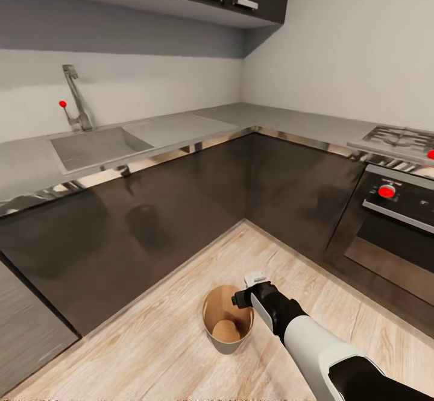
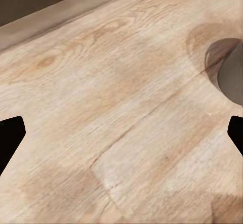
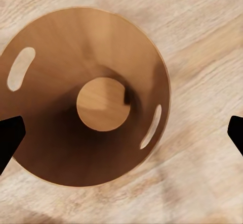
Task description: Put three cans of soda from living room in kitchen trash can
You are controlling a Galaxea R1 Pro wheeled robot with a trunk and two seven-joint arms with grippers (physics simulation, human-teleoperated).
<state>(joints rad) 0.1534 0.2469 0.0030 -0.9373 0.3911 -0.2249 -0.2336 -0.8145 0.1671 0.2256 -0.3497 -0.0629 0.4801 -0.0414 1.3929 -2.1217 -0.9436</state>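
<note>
Head view first: the tash can (image 1: 228, 321) stands upright on the wood floor (image 1: 150, 353) in the kitchen corner, at about six o'clock in the picture, below the sink (image 1: 99, 146) and dark cabinets (image 1: 181, 208), with the oven (image 1: 395, 232) at three o'clock. The right gripper (image 1: 253, 289) hangs over the bin's rim at its two o'clock side; how wide its fingers stand cannot be told here. Left wrist view: bare floorboards, with the left gripper (image 2: 121, 133) spread wide and holding nothing. Right wrist view: the camera looks straight down into the bin — round mouth, darker tapering wall, pale floor disc (image 3: 103, 104) showing no can inside, two slot handles (image 3: 21, 68) at roughly ten and four o'clock. The fingertips sit far apart and empty. The bin's long axis is vertical, mouth up. It looks light, stiff and smooth-walled, likely easy to tip if nudged — if it needs shifting, the slots or rim seem the place to grip.
</note>
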